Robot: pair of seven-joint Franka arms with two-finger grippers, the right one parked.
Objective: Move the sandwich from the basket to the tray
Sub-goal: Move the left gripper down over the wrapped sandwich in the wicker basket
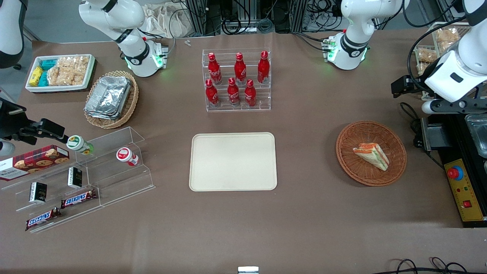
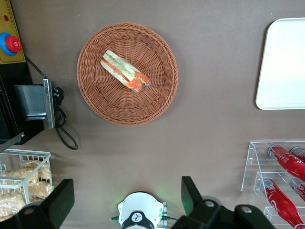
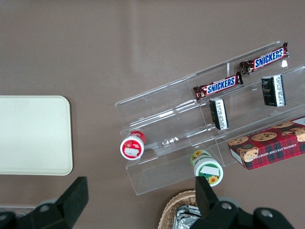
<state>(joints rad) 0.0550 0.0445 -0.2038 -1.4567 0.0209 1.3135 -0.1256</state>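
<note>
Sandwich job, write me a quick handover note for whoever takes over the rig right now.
Hand: the left arm's hand is open and holds nothing. It hangs high above the table, toward the working arm's end, not over the basket.
Sandwich: lies in the round brown basket, untouched.
Tray: sits mid-table, nearer the front camera than the rack of red bottles, with nothing on it.
Done: nothing yet.
Left: bring the hand down over the basket, grasp the sandwich, lift it, carry it to the tray, set it down and release.
</note>
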